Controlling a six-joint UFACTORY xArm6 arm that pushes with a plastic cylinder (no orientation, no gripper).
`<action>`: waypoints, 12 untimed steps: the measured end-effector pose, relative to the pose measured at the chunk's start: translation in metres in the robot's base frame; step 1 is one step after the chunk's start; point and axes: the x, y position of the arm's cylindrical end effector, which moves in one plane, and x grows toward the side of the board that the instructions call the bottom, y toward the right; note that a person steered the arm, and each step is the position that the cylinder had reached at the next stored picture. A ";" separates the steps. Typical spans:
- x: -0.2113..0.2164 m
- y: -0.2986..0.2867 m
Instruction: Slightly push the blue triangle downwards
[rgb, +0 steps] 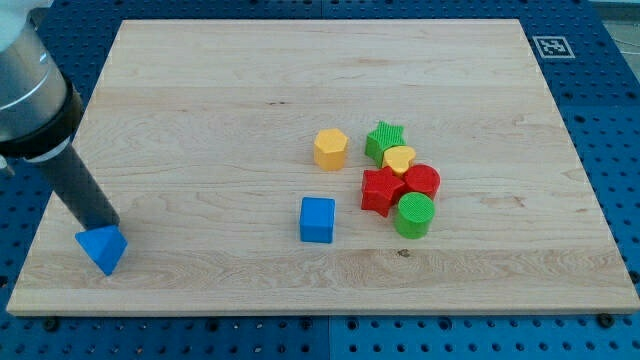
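Tip (106, 226) is seen touching blue triangle (102, 248) from its far side; triangle lies directly below, toward near edge.

**Rod leaning in from the upper left, tip down at the board's lower-left corner**

The arm is entering at the view's top-left corner, showing as a thick grey cylindrical housing that is narrowing into a straight dark rod. The rod is slanting from about 10 o'clock down towards 4 o'clock, so it is tilting rather than standing upright in this view. My tip (108, 226) is sitting at the rod's lower end, low in the view's left part, and is resting right at the top edge of the small blue triangular block (102, 248), on its 12 o'clock side, apparently touching it. No other part of the arm is showing.
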 end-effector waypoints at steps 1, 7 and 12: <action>0.011 0.000; 0.004 0.129; 0.025 0.219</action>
